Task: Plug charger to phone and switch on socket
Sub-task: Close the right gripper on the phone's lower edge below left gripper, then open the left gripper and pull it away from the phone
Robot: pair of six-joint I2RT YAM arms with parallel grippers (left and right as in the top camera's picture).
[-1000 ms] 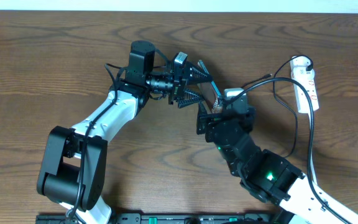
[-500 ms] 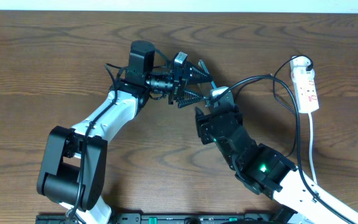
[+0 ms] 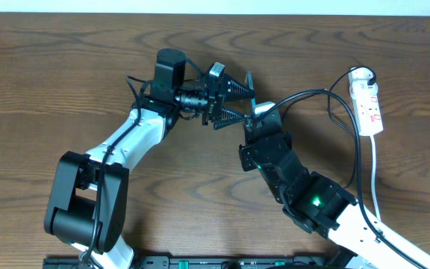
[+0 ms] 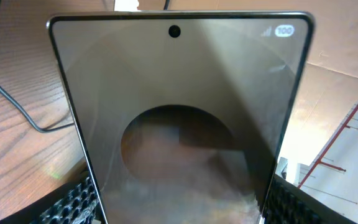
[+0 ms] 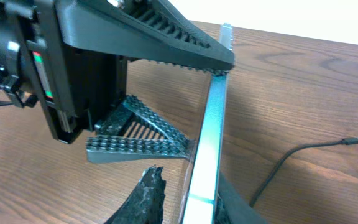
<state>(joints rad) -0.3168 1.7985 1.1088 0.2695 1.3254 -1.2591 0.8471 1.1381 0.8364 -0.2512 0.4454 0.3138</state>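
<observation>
Your left end effector point(image 3: 248, 101) pinches the phone point(image 4: 179, 124) on edge, mid-desk point(image 3: 66, 75). Right end effector point(image 5: 191, 190) straddles its rim; grip unclear.

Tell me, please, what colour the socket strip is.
White with small red marks; the socket shows best in the overhead view.

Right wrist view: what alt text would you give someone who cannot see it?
A phone, seen edge-on, is clamped between the two ribbed black fingers of the left tool above a wooden table. The thin black charger cable lies loose on the table nearby, its tip unplugged.
</observation>
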